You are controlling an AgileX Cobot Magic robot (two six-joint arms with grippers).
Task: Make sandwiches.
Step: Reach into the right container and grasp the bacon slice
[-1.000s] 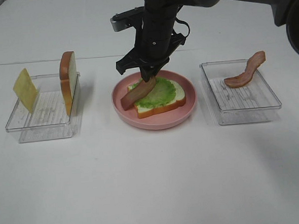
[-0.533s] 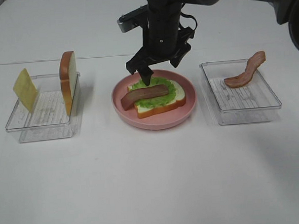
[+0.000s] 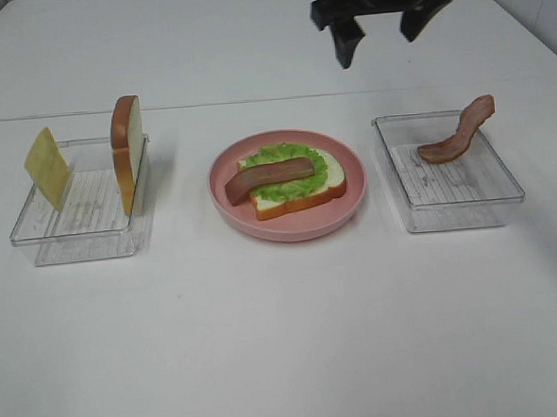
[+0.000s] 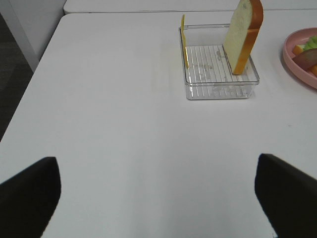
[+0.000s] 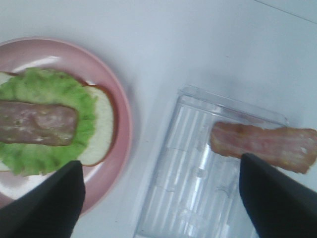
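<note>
High view: black right claw [image 3: 376, 46] raised above the white worktop [image 3: 268, 341], jaws spread, empty; a second ago clamped the wavy reddish-brown bacon strip [image 3: 269, 178], now flat on the ruffled-lettuce open sandwich [image 3: 301, 192] in the round pink plate [image 3: 289, 230]. Left wrist: left claw [image 4: 156, 158] gaping, empty. Right wrist: parted over plate and clear ribbed tray [image 5: 173, 198]

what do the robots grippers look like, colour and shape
Both are plain black. The right gripper shows a chunky black body ending in two short, blunt fingers. Of the left gripper only two dark fingers with slanted inner edges show in its wrist view. No cables or markings are visible.
</note>
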